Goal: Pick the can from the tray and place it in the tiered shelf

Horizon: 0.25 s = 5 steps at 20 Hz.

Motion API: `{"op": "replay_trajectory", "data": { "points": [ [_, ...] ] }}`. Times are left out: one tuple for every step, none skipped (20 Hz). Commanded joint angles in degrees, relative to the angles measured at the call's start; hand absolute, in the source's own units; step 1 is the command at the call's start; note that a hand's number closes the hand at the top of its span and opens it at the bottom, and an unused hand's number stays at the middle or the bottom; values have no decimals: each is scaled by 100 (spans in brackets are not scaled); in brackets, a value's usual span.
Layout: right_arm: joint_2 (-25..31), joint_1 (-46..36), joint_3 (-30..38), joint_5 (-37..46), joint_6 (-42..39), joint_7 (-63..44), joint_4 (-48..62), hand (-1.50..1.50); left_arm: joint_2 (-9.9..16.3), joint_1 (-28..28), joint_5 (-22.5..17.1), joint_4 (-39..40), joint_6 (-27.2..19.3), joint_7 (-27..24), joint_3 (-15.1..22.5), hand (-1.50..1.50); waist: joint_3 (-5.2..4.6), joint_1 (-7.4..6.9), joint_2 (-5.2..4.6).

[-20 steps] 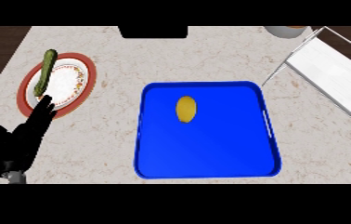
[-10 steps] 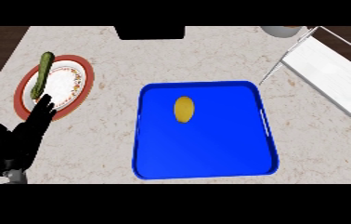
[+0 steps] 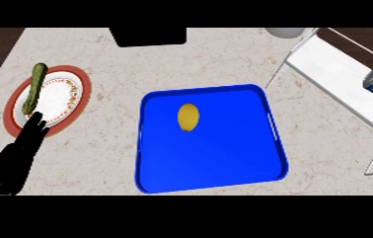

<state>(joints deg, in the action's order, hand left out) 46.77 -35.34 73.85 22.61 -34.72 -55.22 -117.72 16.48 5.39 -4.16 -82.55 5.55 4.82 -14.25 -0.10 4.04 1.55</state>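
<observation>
A: Head view. Can location?

B: No can on the tray point(image 3: 273, 128). The only thing in it is one yellow lemon point(image 3: 188, 117), left of its centre. Right of the tray, at the picture's edge, a small bluish shape point(image 3: 368, 82) sits on the white shelf point(image 3: 328, 66). It may be the can, but too little shows to tell.

A: Progress, then?

B: Judged: the pick looks done, since the tray holds no can. Placement is unconfirmed and needs a fuller sight of the shelf.

A: Hands?

B: Left hand point(image 3: 22, 153) is left of the tray, fingers straight and released, tips over the plate point(image 3: 76, 101) rim, grasping nothing. Right hand is out of view.

A: Counts?

B: One tray, one lemon, one shelf. One plate, left of the tray, with one cucumber point(image 3: 33, 86) on it. One grey cup point(image 3: 284, 32) and one black block point(image 3: 149, 36), both beyond the tray. One hand showing.
</observation>
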Motion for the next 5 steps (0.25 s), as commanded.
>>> {"op": "replay_trajectory", "data": {
  "points": [
    [516, 243, 738, -754, -1297, -953, 13, -150, 12, 72, -60, 3, 42, 26, -54, 0, -2, 185, 49],
    [629, 316, 1037, -897, -1382, -874, 68, -150, -26, 117, 92, -57, -149, -22, -52, 0, 2, 242, 67],
    [794, 292, 1087, -1041, -1486, -983, 37, -150, 45, 187, -52, 10, -70, 27, -194, 0, -12, 304, 108],
    [937, 433, 1346, -1192, -1621, -783, 327, -150, 55, 211, 52, -96, -123, 52, -137, 0, 1, 320, 100],
    [1202, 419, 1455, -1358, -1690, -754, 482, -150, -55, 161, 100, 1, -226, 21, -101, 0, -10, 396, 105]
  ]
}}
